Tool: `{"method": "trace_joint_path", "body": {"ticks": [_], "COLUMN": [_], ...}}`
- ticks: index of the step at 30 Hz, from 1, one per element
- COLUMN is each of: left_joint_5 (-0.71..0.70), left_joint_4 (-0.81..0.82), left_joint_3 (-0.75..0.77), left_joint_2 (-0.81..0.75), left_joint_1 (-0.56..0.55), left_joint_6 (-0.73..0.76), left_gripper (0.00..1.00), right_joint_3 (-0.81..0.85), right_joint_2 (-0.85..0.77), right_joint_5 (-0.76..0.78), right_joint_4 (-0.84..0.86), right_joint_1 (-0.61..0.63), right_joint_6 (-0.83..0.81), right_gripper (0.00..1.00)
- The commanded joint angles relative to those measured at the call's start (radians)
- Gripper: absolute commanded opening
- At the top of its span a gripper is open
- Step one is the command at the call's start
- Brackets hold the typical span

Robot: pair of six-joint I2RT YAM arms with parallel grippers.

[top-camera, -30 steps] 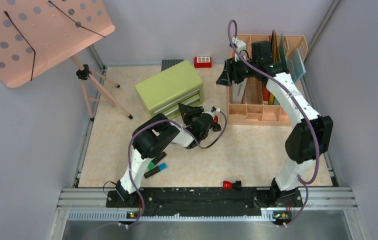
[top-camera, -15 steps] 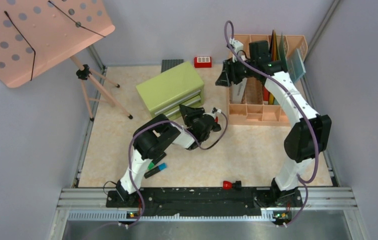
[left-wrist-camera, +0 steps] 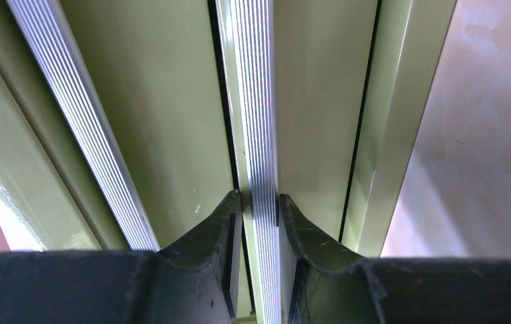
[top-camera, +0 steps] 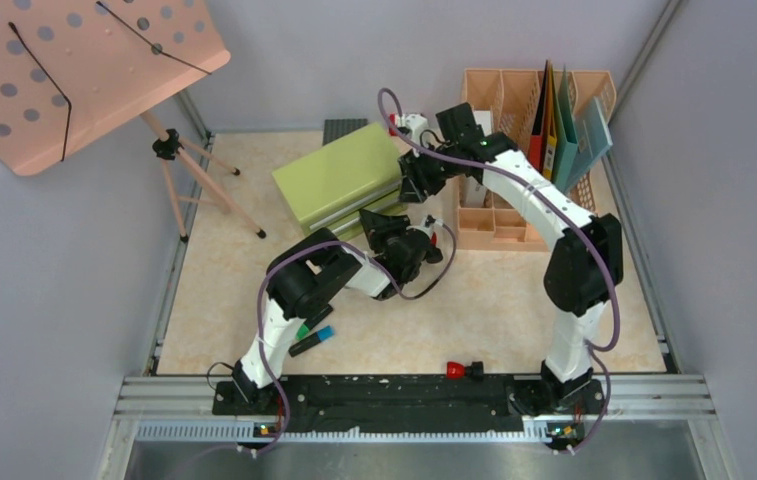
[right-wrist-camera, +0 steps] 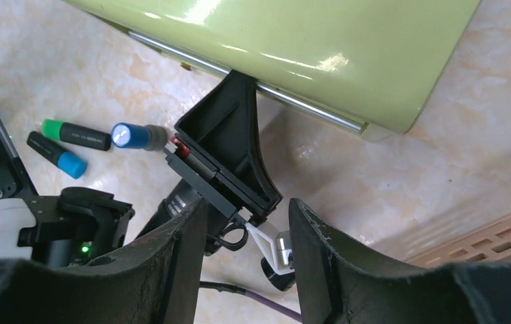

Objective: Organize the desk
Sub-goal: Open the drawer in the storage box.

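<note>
The beige marble desk holds a green drawer cabinet at the back centre. My left gripper is at the cabinet's front. In the left wrist view the left gripper is shut on a ribbed silver drawer handle, one finger on each side of the bar. My right gripper hovers over the cabinet's right end. In the right wrist view the right gripper is open with nothing between its fingers. Below it I see the left gripper against the cabinet.
A peach organizer with upright folders stands at the back right. Highlighters lie by the left arm's base and a small red item lies near the front rail. A peach perforated board on a tripod stands at the left.
My right arm has swung left from the organizer to above the cabinet's right end, and its jaws have narrowed a little. The left gripper has kept its hold on the handle.
</note>
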Motion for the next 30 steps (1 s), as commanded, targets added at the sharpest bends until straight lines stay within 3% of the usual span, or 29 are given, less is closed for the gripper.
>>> {"method": "trace_joint_path", "body": {"ticks": [1,30], "left_joint_5": [0.061,0.061], "left_joint_4": [-0.066,-0.075], "left_joint_3": [-0.013,-0.009], "left_joint_2": [0.000,0.020], "left_joint_1": [-0.049,-0.057], "left_joint_6": [-0.055,-0.057], "left_gripper": [0.00,0.00], "right_joint_3": [0.087,0.362], "right_joint_2": [0.032,0.301], "right_joint_5": [0.030,0.024], "right_joint_4": [-0.003,0.039], "right_joint_1": [0.032,0.188], "right_joint_6": [-0.026,0.047], "right_gripper": [0.47,0.44]}}
